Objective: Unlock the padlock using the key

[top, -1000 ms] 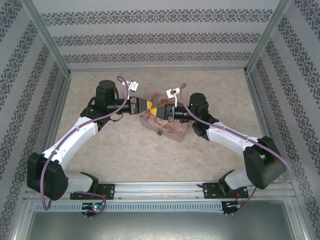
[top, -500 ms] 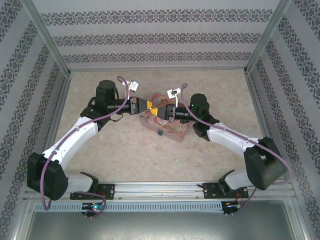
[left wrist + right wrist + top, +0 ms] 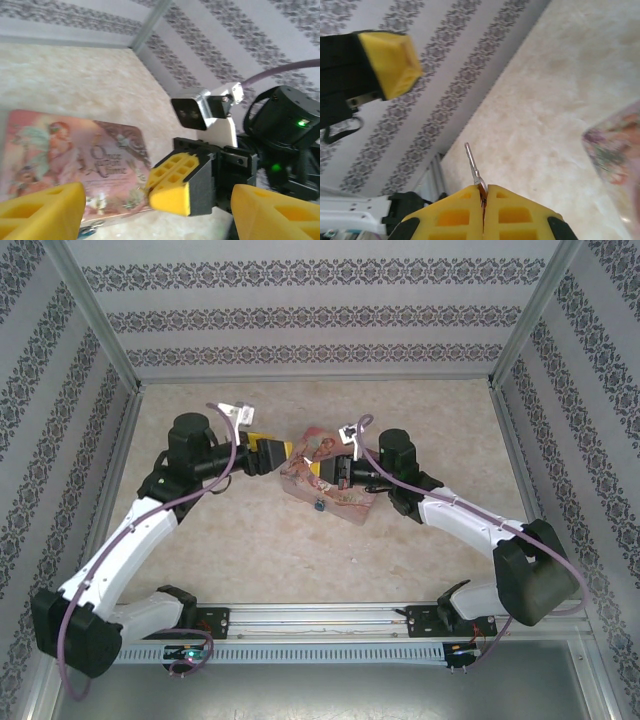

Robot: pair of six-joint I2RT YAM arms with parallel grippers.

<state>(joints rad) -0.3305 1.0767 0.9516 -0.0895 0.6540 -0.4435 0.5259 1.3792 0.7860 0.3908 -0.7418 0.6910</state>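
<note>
Marble counter [image 3: 250, 540]: my right tool [image 3: 483, 192] pinches key [image 3: 472, 162], left tool [image 3: 272, 452] spread; padlock [image 3: 319, 506] near right tool, at tin's [image 3: 350, 502] front edge.

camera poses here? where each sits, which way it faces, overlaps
Top external: above, behind the bases, looking down on the table; both arms, left gripper open, right gripper shut by the pink tin.
Left wrist: faces the right gripper and tin; own yellow fingers at the bottom corners.
Right wrist: faces a patterned wall along the held key; own shut fingers at the bottom.
Shared: each wrist view shows the other's gripper.
</note>
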